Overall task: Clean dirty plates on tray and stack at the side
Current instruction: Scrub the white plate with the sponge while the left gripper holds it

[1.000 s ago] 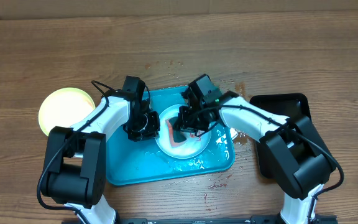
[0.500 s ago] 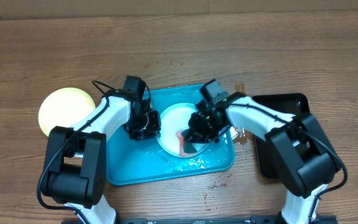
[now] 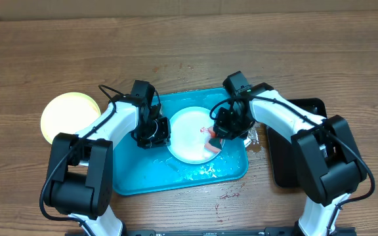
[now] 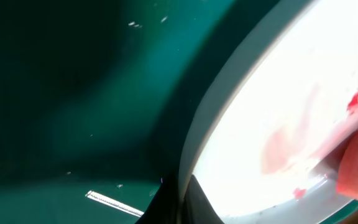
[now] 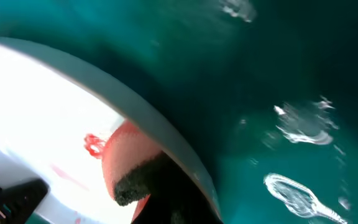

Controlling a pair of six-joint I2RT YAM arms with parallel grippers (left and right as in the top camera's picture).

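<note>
A pale-rimmed plate with a white centre lies on the turquoise tray. My left gripper is shut on its left rim; in the left wrist view the dark fingertips pinch the plate rim. My right gripper is shut on a red-stained sponge pressed on the plate's right side. The right wrist view has the sponge just inside the plate rim, with red sauce beside it. A yellow-green plate sits on the table to the left of the tray.
A black tray lies to the right, partly under my right arm. Water puddles and droplets sit on the turquoise tray. Splashes mark the wooden table near the tray's right edge.
My right gripper has swept the sponge from the plate's left-centre down and across to its right edge. The left gripper has kept hold of the rim in place.
</note>
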